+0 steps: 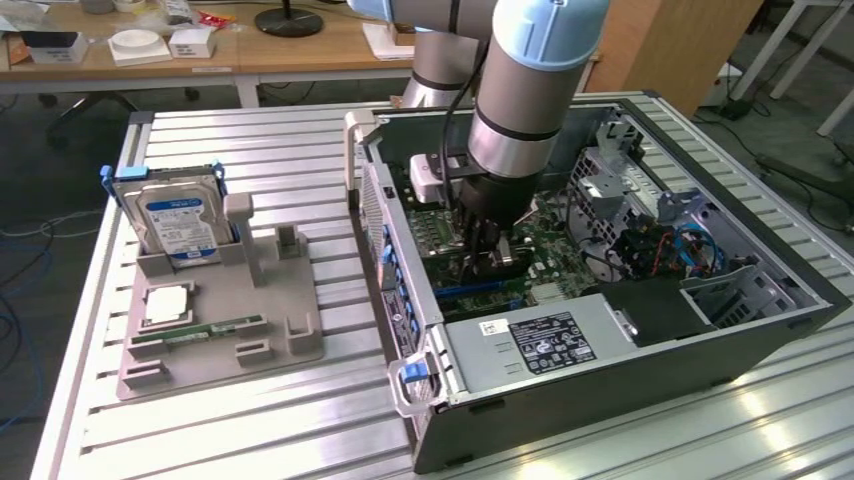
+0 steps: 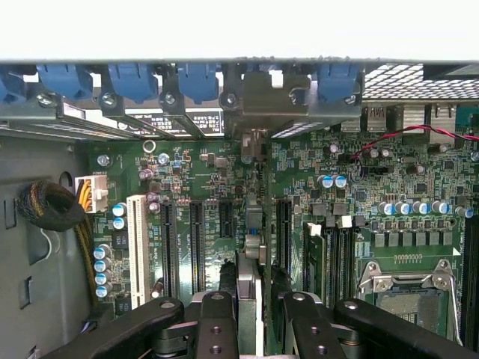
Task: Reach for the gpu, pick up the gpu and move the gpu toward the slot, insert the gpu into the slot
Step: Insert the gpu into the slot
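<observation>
Arm (image 1: 514, 100) of mine reaches straight down into the computer case (image 1: 694, 330). My fingers (image 2: 249, 318) are closed on the gpu (image 2: 251, 247), held upright on its edge over the motherboard (image 2: 359, 224).

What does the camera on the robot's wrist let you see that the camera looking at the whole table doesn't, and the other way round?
Wrist view alone: the white slot beside the black slots, and the gpu seen edge-on, held between the pincer fingers, its bracket up at the case wall.

Exterior view alone: the grey holder with the hard drive standing in it, and the desk behind.

Both: the open computer case, its green motherboard, and the pincer inside.
</observation>
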Controlling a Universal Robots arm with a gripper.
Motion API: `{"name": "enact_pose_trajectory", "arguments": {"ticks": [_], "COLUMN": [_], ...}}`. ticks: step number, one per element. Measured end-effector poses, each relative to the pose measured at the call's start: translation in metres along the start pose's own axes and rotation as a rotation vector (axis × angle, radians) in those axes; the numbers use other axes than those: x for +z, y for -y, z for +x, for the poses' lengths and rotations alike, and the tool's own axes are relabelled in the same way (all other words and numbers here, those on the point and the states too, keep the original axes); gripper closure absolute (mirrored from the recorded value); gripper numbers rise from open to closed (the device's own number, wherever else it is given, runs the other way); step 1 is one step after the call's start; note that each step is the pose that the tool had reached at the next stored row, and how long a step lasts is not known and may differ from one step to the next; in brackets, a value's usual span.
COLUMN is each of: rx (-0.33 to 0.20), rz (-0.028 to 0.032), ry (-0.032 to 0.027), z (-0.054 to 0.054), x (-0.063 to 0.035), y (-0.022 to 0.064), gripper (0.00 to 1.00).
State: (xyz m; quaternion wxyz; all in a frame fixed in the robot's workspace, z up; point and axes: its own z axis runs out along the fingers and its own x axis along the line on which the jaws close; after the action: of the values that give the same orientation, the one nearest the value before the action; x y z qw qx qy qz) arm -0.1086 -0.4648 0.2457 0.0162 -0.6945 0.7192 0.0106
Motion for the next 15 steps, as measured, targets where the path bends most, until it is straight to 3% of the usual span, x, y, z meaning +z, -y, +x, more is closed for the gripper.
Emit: {"name": "enact_pose_trajectory", "arguments": {"ticks": [7, 9, 15], "rx": [0.000, 0.000, 0.000], "rz": [-0.0003, 0.0002, 0.0003], "ry": [-0.0007, -0.0110, -0.0117], "z": [-0.0007, -0.0011, -0.0018], "x": [-0.0001, 0.0000, 0.0001], "y": [-0.0001, -0.0001, -0.0001], "gripper": [0.71, 0.71, 0.71]}}
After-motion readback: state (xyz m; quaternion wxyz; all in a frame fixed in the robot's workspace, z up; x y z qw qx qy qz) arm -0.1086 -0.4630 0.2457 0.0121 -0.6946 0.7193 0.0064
